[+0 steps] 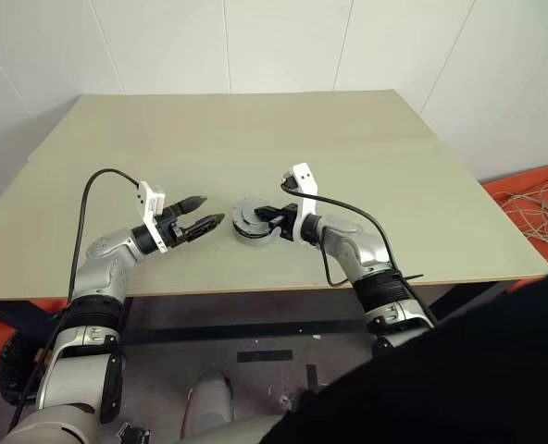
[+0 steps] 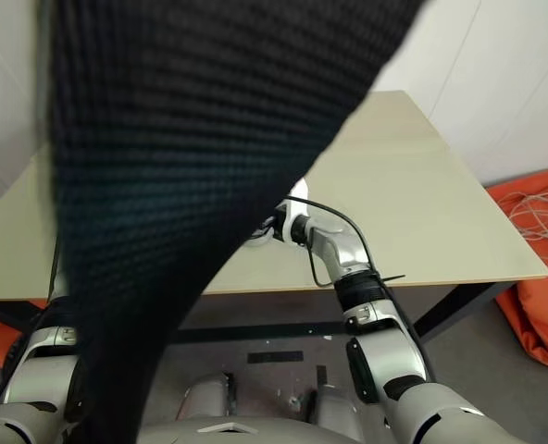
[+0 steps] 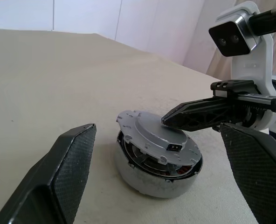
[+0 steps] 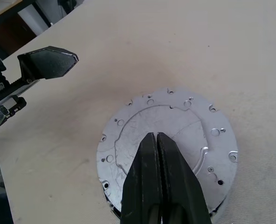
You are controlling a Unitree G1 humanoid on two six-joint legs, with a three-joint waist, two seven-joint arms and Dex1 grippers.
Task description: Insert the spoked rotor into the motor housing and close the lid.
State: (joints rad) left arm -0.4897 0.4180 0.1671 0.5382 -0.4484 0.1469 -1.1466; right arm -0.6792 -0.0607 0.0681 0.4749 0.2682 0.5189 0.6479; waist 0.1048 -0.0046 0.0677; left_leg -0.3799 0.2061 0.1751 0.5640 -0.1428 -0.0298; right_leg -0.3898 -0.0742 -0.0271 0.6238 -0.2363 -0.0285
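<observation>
Left wrist view: lid (image 3: 157,140) sits crooked on the motor housing (image 3: 147,175), not yet seated.

My right gripper (image 4: 156,137), pinched shut and holding nothing, presses the lid's top; its 9 o'clock edge rides high. My left gripper (image 1: 206,212) waits wide open at 9 o'clock of the housing. Rotor looks already inside.

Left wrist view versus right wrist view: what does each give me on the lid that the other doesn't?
Left wrist view alone: the side of the motor housing, with the lid tilted on it, not seated, a gap open with windings visible.
Right wrist view alone: the lid's silver top face from above, ringed with small holes.
Both: the right gripper, shut, tips over the lid, and the open left gripper beside it, off the parts.
</observation>
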